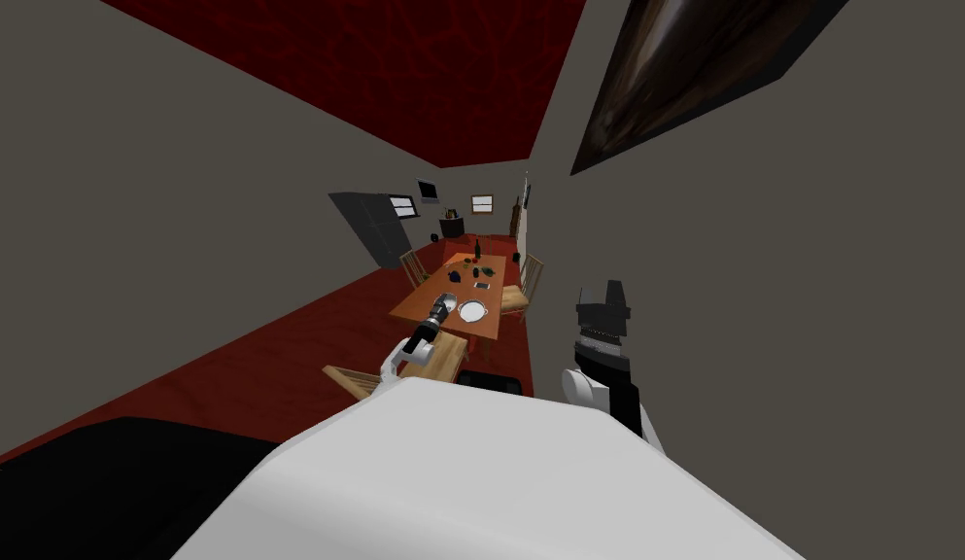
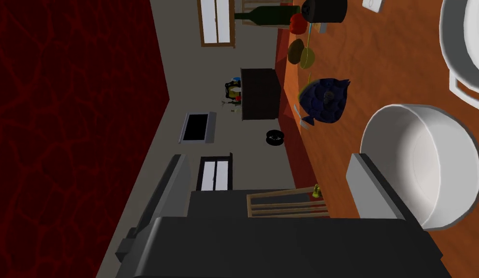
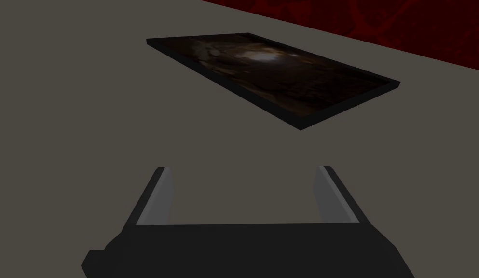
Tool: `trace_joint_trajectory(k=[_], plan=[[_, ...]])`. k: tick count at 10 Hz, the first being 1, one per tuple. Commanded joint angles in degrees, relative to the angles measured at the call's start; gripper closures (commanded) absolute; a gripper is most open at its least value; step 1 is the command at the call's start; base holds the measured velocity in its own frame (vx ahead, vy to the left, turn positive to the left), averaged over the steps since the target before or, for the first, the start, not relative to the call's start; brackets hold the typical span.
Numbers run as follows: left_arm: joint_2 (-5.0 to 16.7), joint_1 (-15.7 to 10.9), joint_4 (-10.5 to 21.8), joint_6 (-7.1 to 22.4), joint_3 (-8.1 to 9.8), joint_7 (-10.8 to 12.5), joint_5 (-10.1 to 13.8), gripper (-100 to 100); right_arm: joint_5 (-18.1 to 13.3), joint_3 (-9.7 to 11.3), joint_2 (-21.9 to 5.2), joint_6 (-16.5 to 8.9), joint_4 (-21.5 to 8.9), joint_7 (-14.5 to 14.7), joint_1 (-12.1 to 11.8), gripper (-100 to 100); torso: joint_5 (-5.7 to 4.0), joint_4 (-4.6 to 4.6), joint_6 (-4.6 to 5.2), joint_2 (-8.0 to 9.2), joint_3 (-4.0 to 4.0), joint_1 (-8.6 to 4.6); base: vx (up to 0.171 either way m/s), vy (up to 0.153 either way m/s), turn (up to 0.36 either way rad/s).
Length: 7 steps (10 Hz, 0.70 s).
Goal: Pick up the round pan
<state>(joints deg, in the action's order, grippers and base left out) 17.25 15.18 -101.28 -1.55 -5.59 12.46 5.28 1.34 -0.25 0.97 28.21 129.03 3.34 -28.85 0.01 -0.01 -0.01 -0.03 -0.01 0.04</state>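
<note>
Two spread, empty grippers (right gripper [image 3: 243, 169] raised aside).
Left gripper [image 2: 266, 159] beside deep white bowl [image 2: 426, 164] on orange wooden table [image 2: 388, 62]; white round handled pan [image 2: 470, 43] just beyond.

white round pan [image 2: 426, 164] on an orange-brown table [image 2: 378, 72].

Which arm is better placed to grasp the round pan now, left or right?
Left. The left pincer hangs open over the wooden table, the white round pan just beyond the deep white bowl beside one finger. The right pincer, also open, points at a wall, away from the table.
</note>
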Motion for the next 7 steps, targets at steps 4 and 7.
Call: trace_joint_trajectory(k=[4, 7], plan=[[1.04, -2.77, 3.71, 6.96, -1.49, 1.08, 0.95, -100, 0.0, 0.0, 0.0, 0.0, 0.0, 0.0, 0.0, 0, 0.0, 0.0, 0.01, -0.02, -0.01, -0.02, 0.003, 0.004, -0.061], [1.9, -5.06, 7.07, 11.77, -2.59, 1.95, 1.89, -100, 0.0, 0.0, 0.0, 0.0, 0.0, 0.0, 0.0, 0, -0.01, 0.0, -0.01, -0.02, -0.01, -0.05, 0.009, -0.003, -0.053]])
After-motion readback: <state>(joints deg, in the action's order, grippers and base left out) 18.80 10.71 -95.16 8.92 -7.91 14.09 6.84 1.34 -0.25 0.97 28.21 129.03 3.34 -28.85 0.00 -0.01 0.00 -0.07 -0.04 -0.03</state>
